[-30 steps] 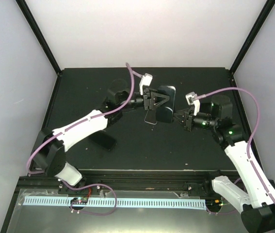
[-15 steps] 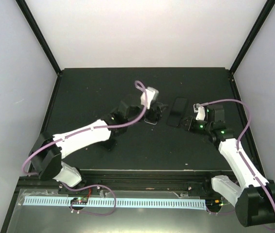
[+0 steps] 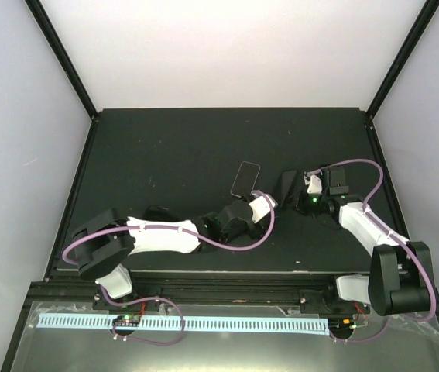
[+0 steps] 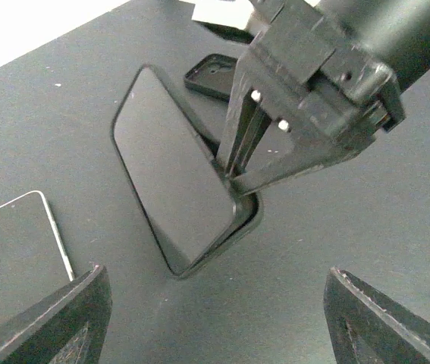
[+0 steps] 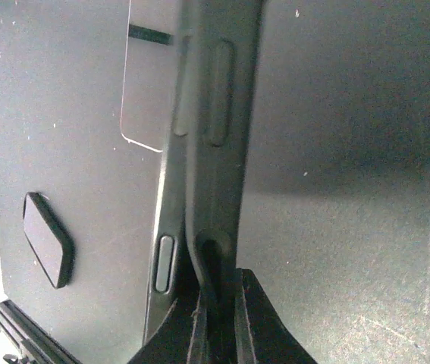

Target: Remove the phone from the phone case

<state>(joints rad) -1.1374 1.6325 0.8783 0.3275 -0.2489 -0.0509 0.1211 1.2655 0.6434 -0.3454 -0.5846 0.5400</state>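
Note:
A dark phone (image 4: 171, 174) sits in a black phone case (image 4: 252, 218) that stands tilted on its edge on the black table. In the top view the case (image 3: 287, 184) is right of centre. My right gripper (image 3: 298, 203) is shut on the case's rim at one corner. The right wrist view shows the case wall (image 5: 226, 152) pinched in the right gripper (image 5: 216, 299), with the phone's side (image 5: 169, 227) bulging out beside it. My left gripper (image 3: 264, 200) is open and empty, just near-left of the case. It is wide open in its own view (image 4: 216, 277).
A second, white-edged phone (image 3: 245, 178) lies flat left of the case, also in the left wrist view (image 4: 14, 258) and right wrist view (image 5: 150, 83). A black empty case-like tray (image 4: 215, 76) lies beyond the right gripper. A small black pad (image 5: 48, 239) lies on the table.
My left arm has drawn back toward the near edge, open and empty. The white-edged phone now lies bare on the table. My right gripper has closed on the case and tipped it on edge.

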